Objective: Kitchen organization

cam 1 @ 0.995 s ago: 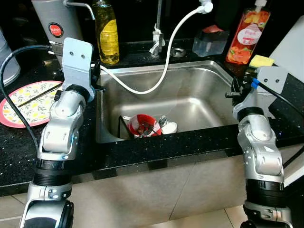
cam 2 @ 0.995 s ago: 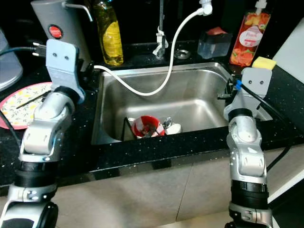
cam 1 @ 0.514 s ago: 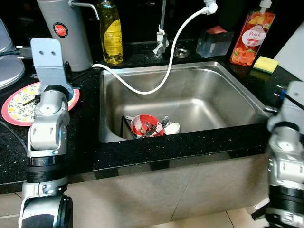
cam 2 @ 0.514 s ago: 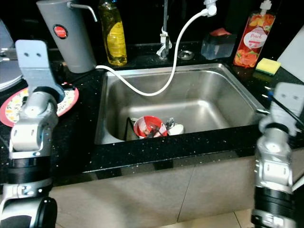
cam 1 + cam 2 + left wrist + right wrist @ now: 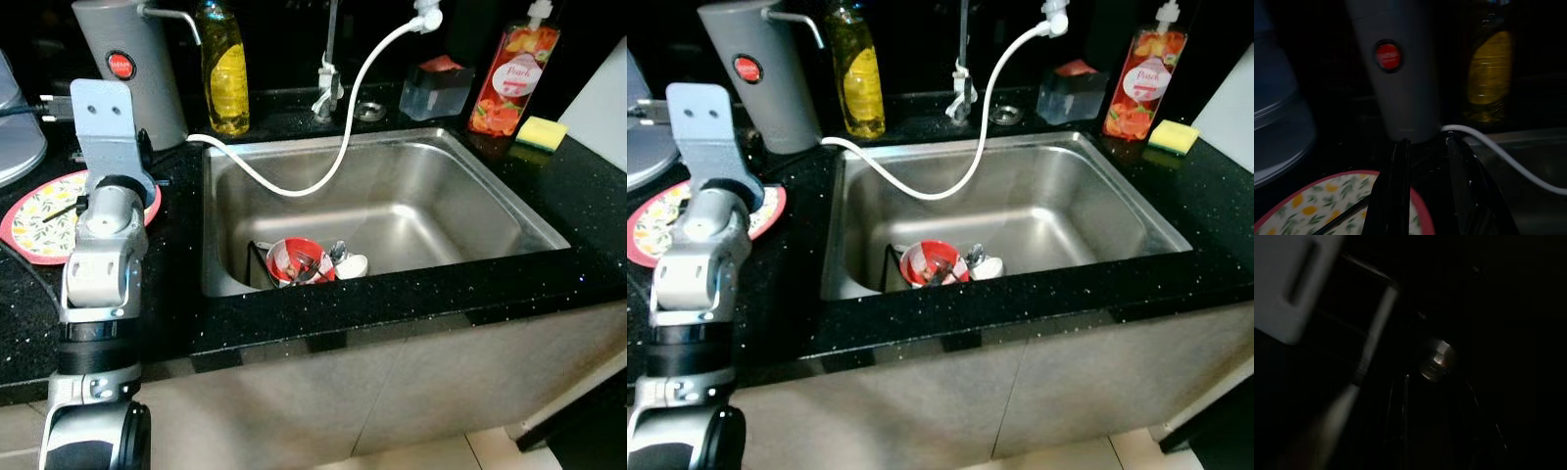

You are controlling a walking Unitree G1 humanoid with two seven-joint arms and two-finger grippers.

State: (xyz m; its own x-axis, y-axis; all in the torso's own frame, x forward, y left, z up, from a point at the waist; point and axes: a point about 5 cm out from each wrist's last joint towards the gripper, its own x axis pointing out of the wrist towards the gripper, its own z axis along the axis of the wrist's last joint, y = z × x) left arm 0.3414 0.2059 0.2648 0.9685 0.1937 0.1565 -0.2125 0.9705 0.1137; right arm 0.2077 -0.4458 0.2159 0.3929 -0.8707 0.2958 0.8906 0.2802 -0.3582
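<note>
The right arm, seen half a second ago at the sink's (image 5: 549, 220) right corner, has been drawn out of the head views; its wrist view is now too dark for the right tool's state to be told. The left arm has been kept raised just left of the sink, and the left tool (image 5: 1425, 161) is held released, its fingers apart with nothing between them, above the right rim of the plate (image 5: 39, 211) and pointed at the grey canister (image 5: 132, 64). The work is judged to be passing to the left side.

The dishes to be sorted, a red bowl (image 5: 294, 259) with cutlery, lie in the sink against its front wall. A white hose (image 5: 343, 137) is draped over the sink's left rim, close to the tool, and could be snagged. Right of the sink the surface (image 5: 588, 186) is open up to the sponge (image 5: 542, 130); left of it, room is tight between plate, canister and yellow bottle (image 5: 223, 69)
</note>
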